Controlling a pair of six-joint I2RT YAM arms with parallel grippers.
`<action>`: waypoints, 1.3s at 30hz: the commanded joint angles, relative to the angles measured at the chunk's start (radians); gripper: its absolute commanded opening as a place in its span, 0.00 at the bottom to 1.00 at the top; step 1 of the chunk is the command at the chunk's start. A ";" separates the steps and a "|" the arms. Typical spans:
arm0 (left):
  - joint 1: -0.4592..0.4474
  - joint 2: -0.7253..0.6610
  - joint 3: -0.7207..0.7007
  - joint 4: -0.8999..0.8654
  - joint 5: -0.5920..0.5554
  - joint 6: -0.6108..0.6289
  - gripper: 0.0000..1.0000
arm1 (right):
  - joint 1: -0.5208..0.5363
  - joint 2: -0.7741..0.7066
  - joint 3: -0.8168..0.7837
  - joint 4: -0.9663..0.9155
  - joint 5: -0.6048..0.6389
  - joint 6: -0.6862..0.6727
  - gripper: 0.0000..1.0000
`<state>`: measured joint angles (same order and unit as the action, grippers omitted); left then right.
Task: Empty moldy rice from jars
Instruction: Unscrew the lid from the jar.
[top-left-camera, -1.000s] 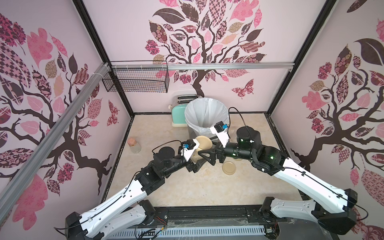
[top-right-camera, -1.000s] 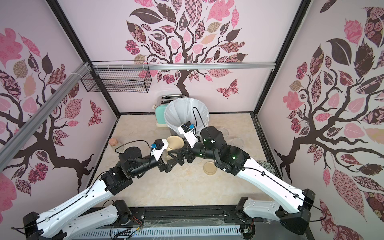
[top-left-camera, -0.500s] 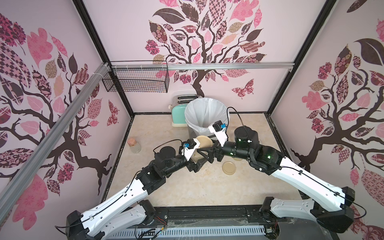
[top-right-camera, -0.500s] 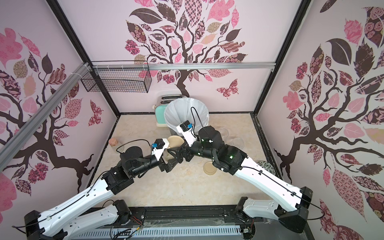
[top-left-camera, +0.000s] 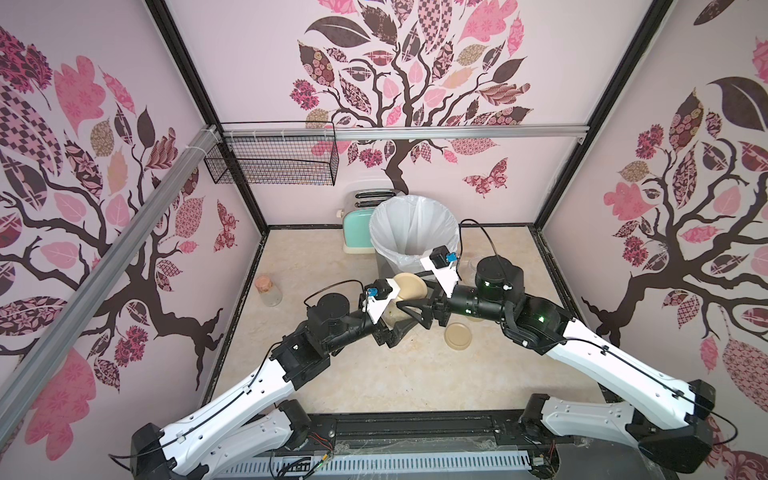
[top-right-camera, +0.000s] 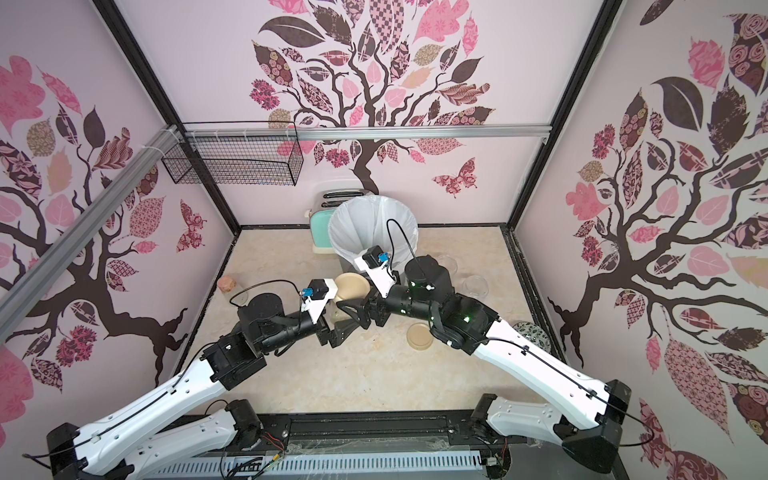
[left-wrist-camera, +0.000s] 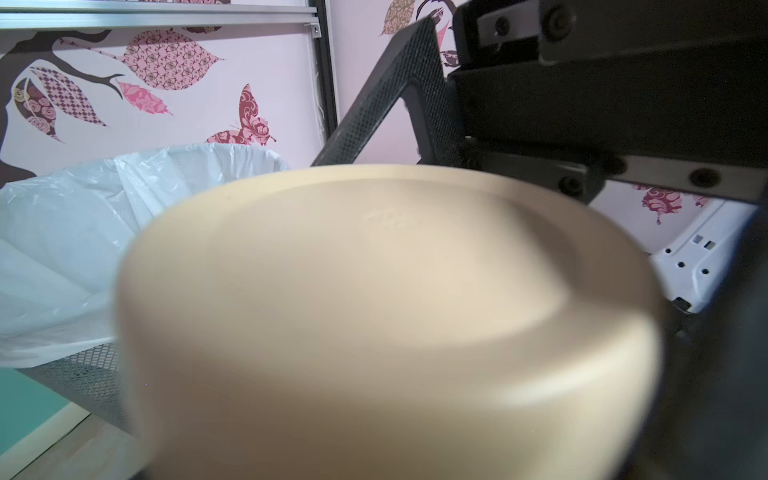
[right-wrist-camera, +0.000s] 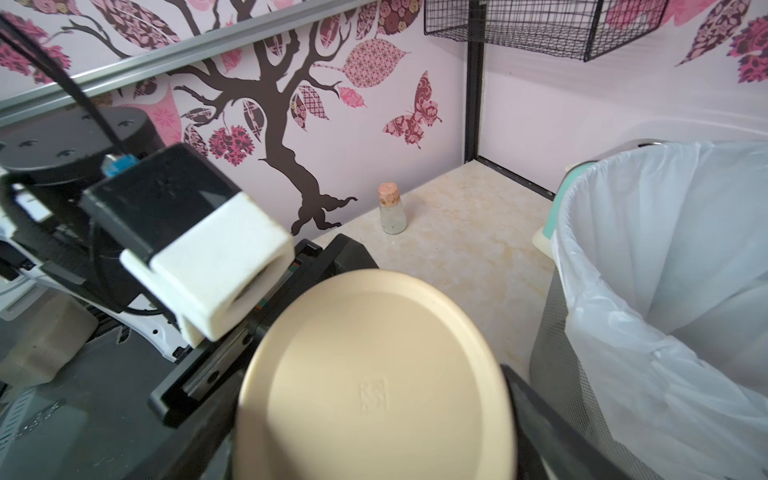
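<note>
A glass jar (top-left-camera: 388, 316) with a beige lid (top-left-camera: 409, 286) is held up at the table's middle, in front of the bin. My left gripper (top-left-camera: 392, 330) is shut on the jar's glass body from below the lid. In the left wrist view the lid (left-wrist-camera: 374, 311) fills much of the picture and hides most of the left jaws. My right gripper (right-wrist-camera: 370, 374) is shut on the lid, its fingers (right-wrist-camera: 540, 415) on either side of the rim. The moldy rice is hidden by the lid and grippers. Two lidless, empty-looking jars (top-right-camera: 476, 284) stand at the right rear.
A white-lined mesh bin (top-left-camera: 415, 216) stands just behind the grippers, with a teal toaster (top-left-camera: 356, 228) beside it. A loose beige lid (top-left-camera: 458, 336) lies under the right arm. A corked bottle (top-left-camera: 268, 286) stands at the left wall, a patterned ceramic jar (top-right-camera: 530, 332) at the right.
My right gripper has slid a little toward the lid and its jaws have narrowed around it. The left gripper and jar have stayed in place.
</note>
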<state>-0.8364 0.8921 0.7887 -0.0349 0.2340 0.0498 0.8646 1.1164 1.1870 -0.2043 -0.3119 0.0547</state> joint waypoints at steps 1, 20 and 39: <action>0.001 -0.045 0.031 0.093 0.067 -0.008 0.75 | -0.044 -0.033 -0.036 0.064 -0.155 -0.025 0.81; 0.021 -0.068 0.097 -0.006 0.304 -0.023 0.75 | -0.081 0.008 0.039 -0.073 -0.601 -0.220 0.81; 0.026 -0.077 0.081 0.004 0.274 -0.033 0.75 | -0.081 -0.030 0.041 -0.105 -0.488 -0.247 0.99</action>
<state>-0.8181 0.8448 0.8379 -0.1570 0.5278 0.0326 0.7757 1.1160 1.2270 -0.3050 -0.8131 -0.1997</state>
